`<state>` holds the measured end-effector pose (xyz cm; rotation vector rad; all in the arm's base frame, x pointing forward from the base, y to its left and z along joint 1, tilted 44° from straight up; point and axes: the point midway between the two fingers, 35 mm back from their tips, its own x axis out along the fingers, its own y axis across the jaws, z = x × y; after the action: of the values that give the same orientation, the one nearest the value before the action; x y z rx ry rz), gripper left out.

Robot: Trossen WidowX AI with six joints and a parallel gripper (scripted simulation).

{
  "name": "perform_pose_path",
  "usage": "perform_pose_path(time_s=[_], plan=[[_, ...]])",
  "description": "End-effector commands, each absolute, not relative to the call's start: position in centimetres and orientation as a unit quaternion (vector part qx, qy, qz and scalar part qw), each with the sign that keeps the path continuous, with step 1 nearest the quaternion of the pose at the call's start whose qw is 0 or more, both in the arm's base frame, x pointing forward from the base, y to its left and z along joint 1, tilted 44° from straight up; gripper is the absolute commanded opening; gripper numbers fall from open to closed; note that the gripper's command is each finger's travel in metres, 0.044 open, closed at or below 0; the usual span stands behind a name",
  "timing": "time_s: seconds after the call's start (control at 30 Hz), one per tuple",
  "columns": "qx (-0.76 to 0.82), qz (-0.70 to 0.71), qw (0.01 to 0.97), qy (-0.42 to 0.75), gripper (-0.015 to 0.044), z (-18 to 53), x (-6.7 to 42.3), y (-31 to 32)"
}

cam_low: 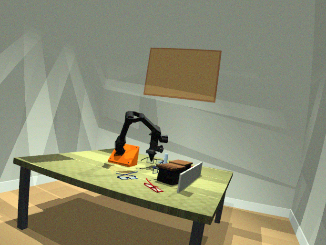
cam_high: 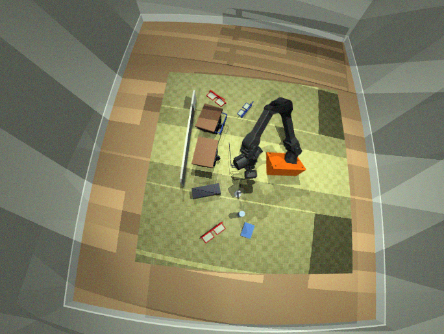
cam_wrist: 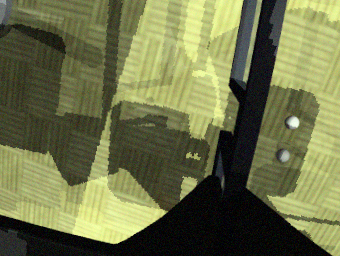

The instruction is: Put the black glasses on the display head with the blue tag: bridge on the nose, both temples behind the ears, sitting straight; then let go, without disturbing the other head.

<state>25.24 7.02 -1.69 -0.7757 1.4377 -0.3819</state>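
My gripper (cam_high: 236, 166) (cam_low: 150, 158) (cam_wrist: 219, 188) is shut on the black glasses (cam_high: 229, 154) (cam_wrist: 263, 58), holding them by a thin frame bar just above the table. In the wrist view the bar runs up and away from the fingertips. Two display heads with brown tops stand side by side to the left of the gripper. The head with the blue tag (cam_high: 208, 117) (cam_low: 170, 166) is the nearer one to the gripper; the farther one wears blue glasses. The tagged head (cam_high: 205, 151) (cam_low: 181, 162) is level with the gripper, a short way to its left.
A white upright panel (cam_high: 187, 140) (cam_low: 189, 176) stands behind the heads. Blue glasses (cam_high: 245, 108) (cam_low: 127, 176) and two red pairs (cam_high: 215, 97) (cam_low: 153, 187) (cam_high: 213, 232) lie on the table. A dark slab (cam_high: 206, 190), a pale cylinder (cam_high: 241, 214), a blue card (cam_high: 247, 230) and the orange arm base (cam_high: 285, 164) are nearby.
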Motion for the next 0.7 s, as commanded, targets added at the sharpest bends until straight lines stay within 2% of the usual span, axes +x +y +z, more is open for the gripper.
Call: perform_pose_path(time_s=[0.0, 0.67], plan=[[-0.347, -0.170, 0.666, 0.638, 0.0000, -2.0, 25.2, 6.6], [-0.348, -0.171, 0.666, 0.638, 0.0000, -3.3, 25.3, 5.2]])
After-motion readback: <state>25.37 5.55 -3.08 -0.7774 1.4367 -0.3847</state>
